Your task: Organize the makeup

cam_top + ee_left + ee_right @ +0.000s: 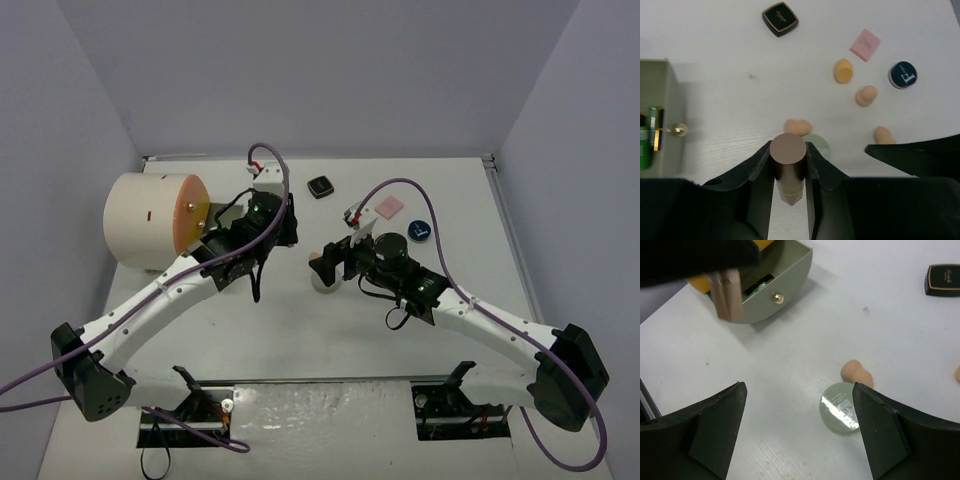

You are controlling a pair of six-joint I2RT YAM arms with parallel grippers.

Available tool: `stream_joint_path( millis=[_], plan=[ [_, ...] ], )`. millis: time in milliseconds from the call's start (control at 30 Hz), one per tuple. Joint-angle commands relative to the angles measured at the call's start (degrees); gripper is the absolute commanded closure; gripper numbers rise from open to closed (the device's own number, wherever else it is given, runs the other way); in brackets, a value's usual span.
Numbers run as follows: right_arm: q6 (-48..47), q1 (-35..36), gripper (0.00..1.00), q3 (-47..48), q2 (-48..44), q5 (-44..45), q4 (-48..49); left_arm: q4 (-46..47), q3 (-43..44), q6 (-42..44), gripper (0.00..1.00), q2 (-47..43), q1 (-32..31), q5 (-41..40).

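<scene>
Left wrist view shows you the left claw (pixel 788 161) clamped on a taupe cylindrical tube (pixel 788 150) above the white counter (pixel 715 60). Your right claw (pixel 797 427) stands open over a pale green round disc (pixel 839 407), with a peach egg-shaped sponge (pixel 856 373) just beside it at 1 o'clock.

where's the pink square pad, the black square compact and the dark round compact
pink square pad (pixel 865 44), left wrist view, centre of its top face
black square compact (pixel 780 18), left wrist view, middle of its lid
dark round compact (pixel 902 74), left wrist view, middle of its lid
</scene>
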Motion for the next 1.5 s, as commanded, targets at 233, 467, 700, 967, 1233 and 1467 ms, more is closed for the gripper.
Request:
stream_joint_path(
  millis=[233, 467, 700, 967, 1233, 1467],
  plan=[
    [-6.3, -0.1, 0.0, 1.1, -5.7, 11.4, -7.7, -18.1, 14.5, 18.1, 0.98, 11.8, 21.0, -8.8],
    [-7.0, -0.6, 0.0, 0.0, -7.2, 11.9, -8.5, -19.9, 19.4, 22.1, 0.89, 22.8, 25.8, -7.9],
    [-7.3, -1.6, 0.0, -1.3, -8.2, 11.7, -9.1, -20.2, 20.4, 22.4, 0.71, 28.3, 27.9, -7.2],
    [-7.1, -2.2, 0.0, -1.6, -8.2, 11.1, -9.3, -20.8, 21.6, 22.1, 0.42, 27.9, 27.9, -5.3],
    [-7.1, -3.2, 0.0, -2.2, -11.1, 12.7, -10.5, -19.5, 20.8, 22.4, 0.39, 23.0, 21.9, -2.3],
    [-5.3, -4.2, 0.0, -4.2, -15.4, 16.0, -11.9, -19.6, 19.3, 22.6, 0.4, 27.6, 15.6, -8.8]
  ],
)
